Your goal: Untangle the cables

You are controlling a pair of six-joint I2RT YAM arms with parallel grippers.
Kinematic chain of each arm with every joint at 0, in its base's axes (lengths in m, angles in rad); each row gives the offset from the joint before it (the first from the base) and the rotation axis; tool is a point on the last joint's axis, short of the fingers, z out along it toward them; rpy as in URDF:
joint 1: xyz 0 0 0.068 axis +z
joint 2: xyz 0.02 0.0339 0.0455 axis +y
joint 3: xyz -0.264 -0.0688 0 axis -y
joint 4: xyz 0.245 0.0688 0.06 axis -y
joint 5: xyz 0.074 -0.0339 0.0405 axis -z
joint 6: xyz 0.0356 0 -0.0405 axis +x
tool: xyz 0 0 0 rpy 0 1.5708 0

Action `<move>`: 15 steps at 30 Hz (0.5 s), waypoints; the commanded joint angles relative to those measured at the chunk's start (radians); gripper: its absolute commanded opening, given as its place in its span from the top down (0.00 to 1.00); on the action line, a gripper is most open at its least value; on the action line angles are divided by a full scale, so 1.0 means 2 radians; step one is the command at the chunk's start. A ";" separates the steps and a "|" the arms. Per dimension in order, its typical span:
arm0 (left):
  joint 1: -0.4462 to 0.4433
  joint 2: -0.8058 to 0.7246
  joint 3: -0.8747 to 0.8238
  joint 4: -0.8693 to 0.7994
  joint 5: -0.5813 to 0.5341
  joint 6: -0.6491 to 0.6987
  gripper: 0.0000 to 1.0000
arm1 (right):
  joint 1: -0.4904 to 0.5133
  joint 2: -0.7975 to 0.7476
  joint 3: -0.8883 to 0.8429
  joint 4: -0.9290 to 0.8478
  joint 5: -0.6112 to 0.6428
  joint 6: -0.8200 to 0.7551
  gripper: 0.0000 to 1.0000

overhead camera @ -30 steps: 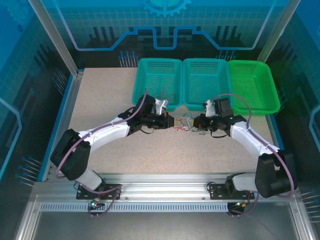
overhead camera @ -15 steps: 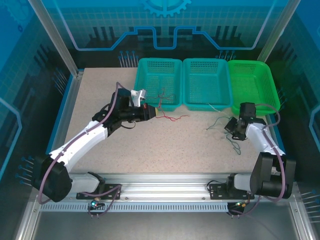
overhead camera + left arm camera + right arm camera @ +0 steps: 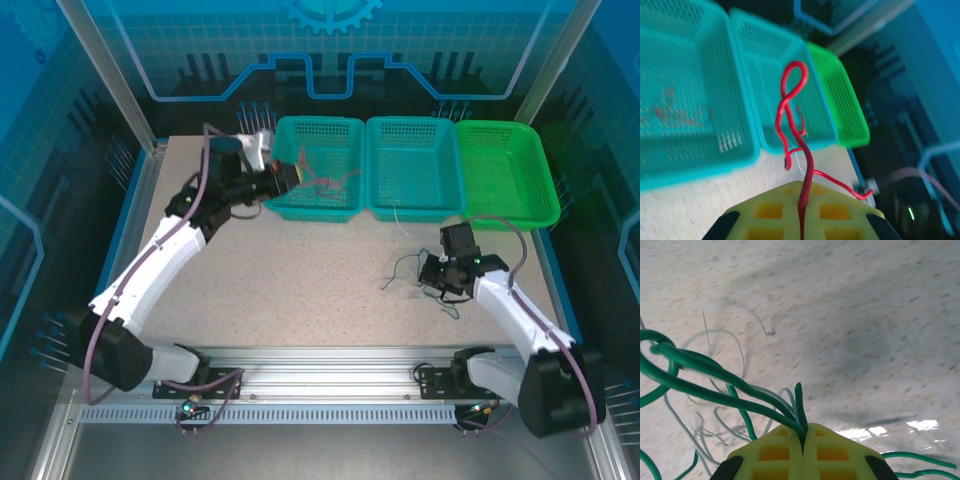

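Top view: three baskets line the worktop's (image 3: 250, 280) far edge: left teal basket (image 3: 320, 121), middle teal basket (image 3: 412, 121), green basket (image 3: 500, 125). My left pincer (image 3: 292, 178) hangs over the left teal basket's near-left rim, closed on the red cable (image 3: 325, 183), which trails out above the basket floor. My right pincer (image 3: 435, 275) sits low toward the right edge, clamped on the green cables (image 3: 400, 268). They sprawl toward the centre. There is bare room across the centre and the left side.

Left wrist: the left pincer (image 3: 801, 210) has its pads together on the red cable (image 3: 790, 100), which loops up freely. Blurred thin wires (image 3: 675, 112) lie in the left teal basket (image 3: 700, 162).

Right wrist: the right pincer (image 3: 802, 440) pinches the green cables (image 3: 700, 372). A whitish cable (image 3: 735, 347) curls among them on the worktop (image 3: 865, 315), with open surface beyond.
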 commanded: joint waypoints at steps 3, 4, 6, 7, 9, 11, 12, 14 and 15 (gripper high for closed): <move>0.030 0.133 0.077 -0.028 -0.082 0.006 1.00 | 0.044 -0.091 -0.031 -0.052 -0.012 0.040 1.00; 0.030 0.157 0.093 -0.020 -0.079 0.008 1.00 | 0.051 -0.101 -0.033 -0.065 -0.008 0.039 1.00; 0.030 0.214 0.136 -0.012 -0.073 0.004 1.00 | 0.060 -0.119 -0.041 -0.079 -0.009 0.031 1.00; 0.030 0.237 0.151 -0.008 -0.073 0.001 1.00 | 0.060 -0.124 -0.043 -0.079 -0.013 0.028 1.00; 0.030 0.282 0.185 0.001 -0.074 -0.008 1.00 | 0.061 -0.129 -0.037 -0.077 -0.027 0.020 1.00; 0.030 0.317 0.212 0.000 -0.072 -0.009 0.92 | 0.062 -0.128 -0.024 -0.076 -0.045 0.008 1.00; 0.030 0.331 0.224 0.000 -0.069 -0.010 0.84 | 0.063 -0.128 -0.017 -0.074 -0.057 -0.001 1.00; 0.030 0.347 0.235 0.002 -0.064 -0.012 0.67 | 0.065 -0.130 -0.002 -0.071 -0.086 -0.031 1.00; 0.030 0.349 0.236 0.003 -0.062 -0.013 0.59 | 0.068 -0.130 0.007 -0.070 -0.098 -0.048 1.00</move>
